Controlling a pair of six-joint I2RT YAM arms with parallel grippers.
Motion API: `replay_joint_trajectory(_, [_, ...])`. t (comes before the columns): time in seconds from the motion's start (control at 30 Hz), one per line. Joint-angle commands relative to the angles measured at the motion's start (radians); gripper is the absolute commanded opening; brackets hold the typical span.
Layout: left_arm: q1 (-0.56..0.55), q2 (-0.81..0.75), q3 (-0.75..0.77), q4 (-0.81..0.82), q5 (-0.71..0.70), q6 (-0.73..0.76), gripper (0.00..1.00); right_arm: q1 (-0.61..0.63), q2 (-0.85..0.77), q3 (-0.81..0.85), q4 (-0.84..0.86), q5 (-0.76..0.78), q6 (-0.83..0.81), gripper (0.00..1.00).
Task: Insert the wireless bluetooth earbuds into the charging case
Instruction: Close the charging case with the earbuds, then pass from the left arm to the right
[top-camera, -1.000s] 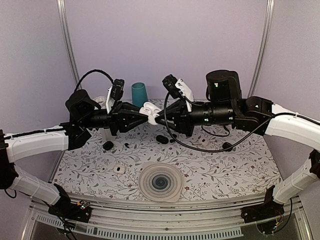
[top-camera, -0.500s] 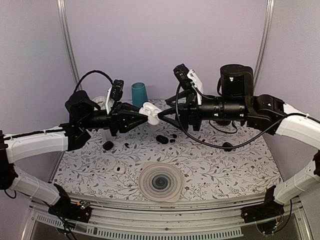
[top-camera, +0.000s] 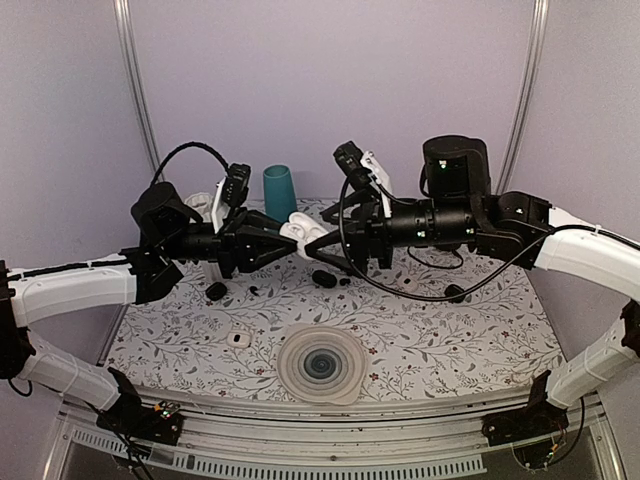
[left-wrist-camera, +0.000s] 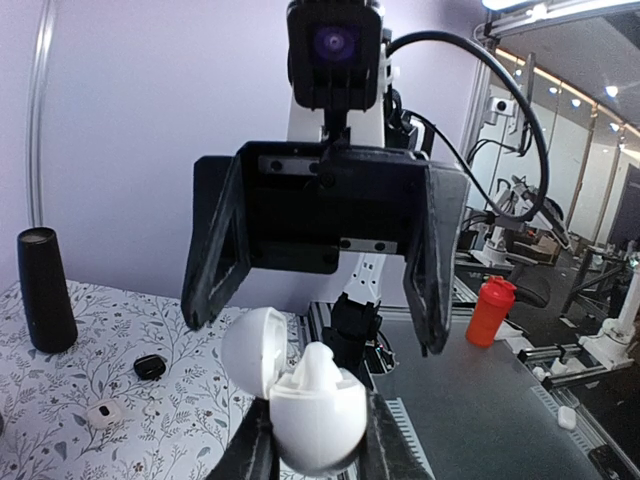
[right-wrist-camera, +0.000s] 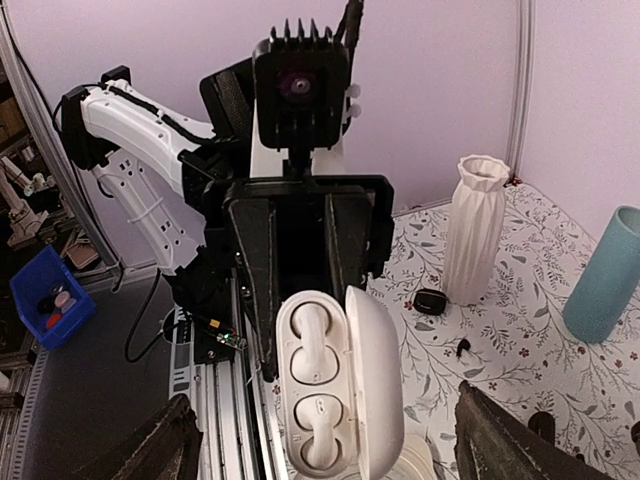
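My left gripper (top-camera: 283, 238) is shut on the white charging case (top-camera: 297, 228), holding it in the air with its lid open. From the right wrist the case (right-wrist-camera: 372, 385) shows two wells with a white earbud (right-wrist-camera: 312, 335) lying in the upper one; whether the lower well is filled I cannot tell. In the left wrist view a white earbud (left-wrist-camera: 322, 365) stands proud of the case (left-wrist-camera: 318, 420). My right gripper (top-camera: 322, 248) faces the case, open wide, its fingers (right-wrist-camera: 165, 440) on either side of it and apart from it. Tiny black earbuds (top-camera: 345, 281) lie on the table.
On the floral table (top-camera: 470, 340) lie black cases (top-camera: 216, 291) (top-camera: 322, 277) (top-camera: 455, 293), a small white case (top-camera: 237, 339) and a round spiral dish (top-camera: 321, 364). A teal cup (top-camera: 279, 188) and a white vase (right-wrist-camera: 480, 225) stand at the back. A black cylinder (left-wrist-camera: 46, 290) stands at the right.
My right gripper was shut at the case's mouth; it has opened wide, backed off to the right and come back toward the case. The left gripper has held the case still.
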Motion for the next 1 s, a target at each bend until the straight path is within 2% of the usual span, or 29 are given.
replay_joint_trajectory(0.0, [-0.013, -0.016, 0.022, 0.006, -0.009, 0.015, 0.00, -0.002, 0.043, 0.035, -0.015, -0.114, -0.001, 0.86])
replay_joint_trajectory(0.17, [-0.012, -0.021, 0.027, -0.054, -0.080, 0.043, 0.00, 0.000, 0.021, 0.023, 0.006, -0.148, -0.012, 0.74])
replay_joint_trajectory(0.37, [-0.009, -0.021, 0.029, -0.088, -0.139, 0.049, 0.00, 0.000, -0.026, -0.012, 0.041, -0.147, -0.011, 0.67])
replay_joint_trajectory(0.47, [-0.008, -0.019, 0.031, -0.085, -0.137, 0.049, 0.00, 0.000, -0.021, -0.014, 0.034, -0.134, -0.011, 0.64])
replay_joint_trajectory(0.63, [-0.008, -0.018, 0.037, -0.082, -0.117, 0.046, 0.00, -0.004, -0.011, -0.015, 0.021, -0.022, 0.008, 0.58])
replay_joint_trajectory(0.97, [-0.008, -0.013, 0.044, -0.062, -0.077, 0.033, 0.00, -0.039, 0.036, -0.017, 0.026, -0.113, 0.046, 0.45])
